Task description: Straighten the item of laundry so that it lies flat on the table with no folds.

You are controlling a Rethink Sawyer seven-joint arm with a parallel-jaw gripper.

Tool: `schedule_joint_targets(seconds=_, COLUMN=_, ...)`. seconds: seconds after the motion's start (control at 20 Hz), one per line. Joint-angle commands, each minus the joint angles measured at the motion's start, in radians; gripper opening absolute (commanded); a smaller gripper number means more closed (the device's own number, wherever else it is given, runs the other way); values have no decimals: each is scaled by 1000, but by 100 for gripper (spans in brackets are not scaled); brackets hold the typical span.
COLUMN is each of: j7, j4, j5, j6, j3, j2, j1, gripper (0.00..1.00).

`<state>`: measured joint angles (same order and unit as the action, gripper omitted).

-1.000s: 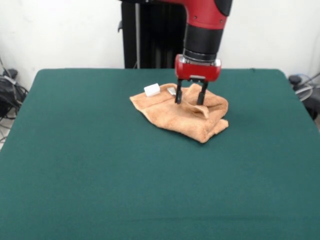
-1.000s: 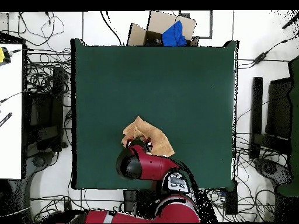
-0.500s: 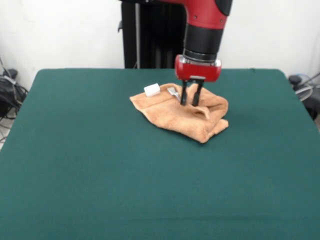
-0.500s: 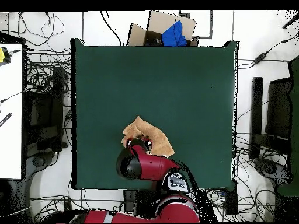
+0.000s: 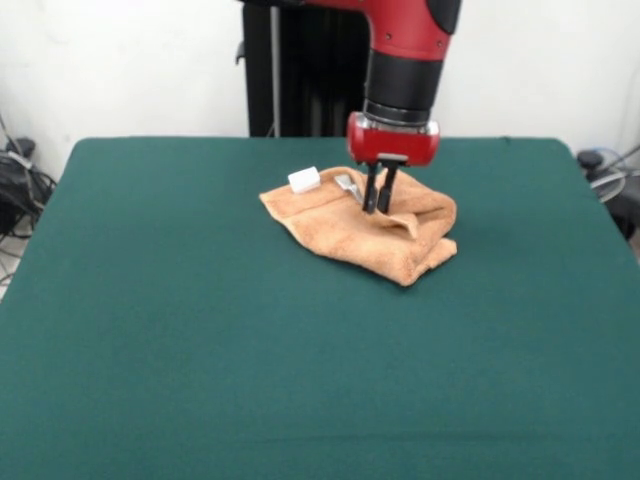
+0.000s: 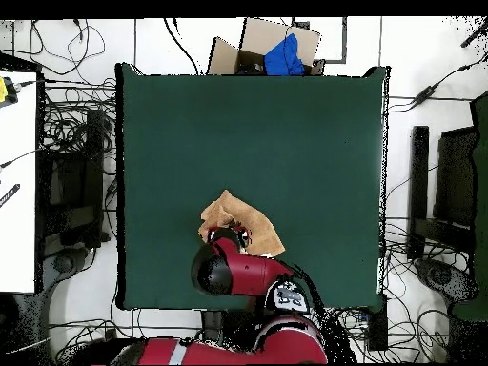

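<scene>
The item of laundry (image 5: 365,232) is a peach-orange towel lying crumpled and folded over itself at the far middle of the green table (image 5: 200,350). A small white block lies at its far left corner. My gripper (image 5: 377,209) points straight down onto the towel's upper fold, its fingers shut together on a pinch of the cloth. In the overhead view the towel (image 6: 229,212) shows beside the arm, which covers part of it and hides the gripper.
A cardboard box with blue cloth (image 6: 272,50) sits past the table's edge in the overhead view. Cables and black equipment line both sides of the table (image 6: 286,143).
The fingers have closed from wide apart to together on the towel's upper fold. The arm and towel have stayed in place.
</scene>
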<state>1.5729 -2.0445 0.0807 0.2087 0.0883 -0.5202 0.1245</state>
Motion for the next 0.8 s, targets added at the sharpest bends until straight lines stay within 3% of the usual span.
schedule_joint_targets(seconds=0.05, j7=150, j4=55, j5=5, j6=11, j3=18, j2=39, j1=-2, gripper=0)
schedule_joint_targets(seconds=0.4, j7=151, j4=-8, j5=7, j6=-70, j3=20, j2=-75, j1=-7, gripper=0)
schedule_joint_targets(seconds=0.8, j7=144, j4=-52, j5=24, j6=-98, j3=9, j2=-136, j1=16, gripper=0)
